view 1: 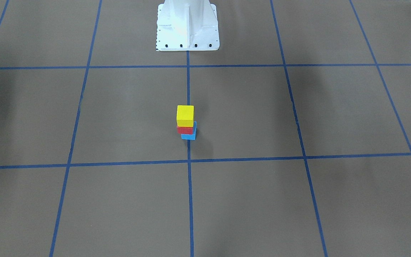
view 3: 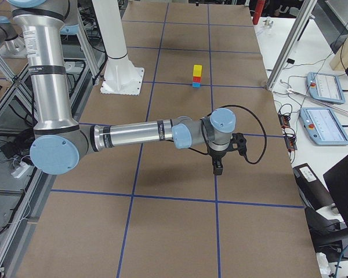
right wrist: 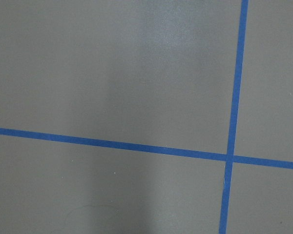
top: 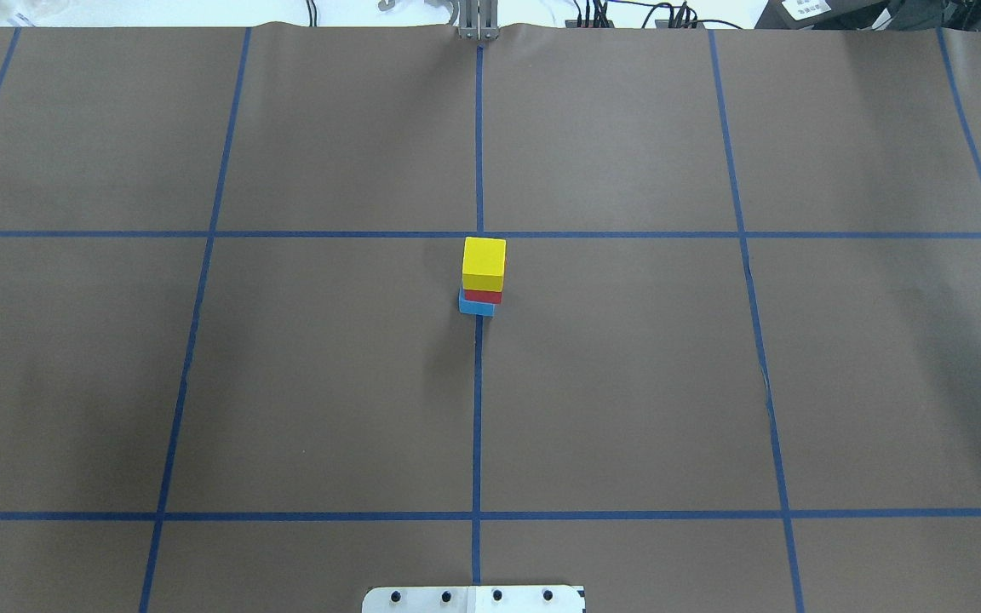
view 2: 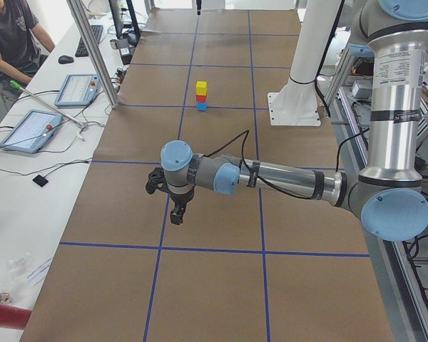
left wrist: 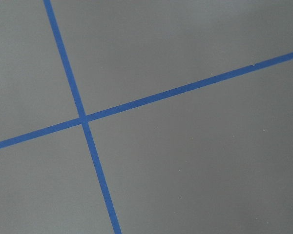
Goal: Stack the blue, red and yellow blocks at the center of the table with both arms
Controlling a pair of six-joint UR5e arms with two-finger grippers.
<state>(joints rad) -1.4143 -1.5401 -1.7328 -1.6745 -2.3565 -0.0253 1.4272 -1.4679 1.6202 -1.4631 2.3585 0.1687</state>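
Yellow cube (view 1: 185, 114) on red cube (view 1: 184, 130) on blue cube (view 1: 189, 136), plain matte faces, bottom one slightly offset. The stack sits on the centre tape line (view 1: 188, 85) of the brown matte table (view 1: 120, 114). Left gripper (view 2: 177, 215) and right gripper (view 3: 218, 169) are well apart from it, and I can't tell the finger state of either. Lettering on the arm tube (view 2: 396, 92) is unreadable.

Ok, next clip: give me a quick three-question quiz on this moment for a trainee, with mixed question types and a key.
1. Order the yellow block, red block and blue block from bottom to top.
2. True or false: the jaws of the left arm touch the stack.
3. Where does the stack stand? A) on the white base plate; B) on a blue tape line at the middle of the table; C) at the table's edge.
Key: 1 blue, red, yellow. 2 false, the arm is well away from it. 3 B.
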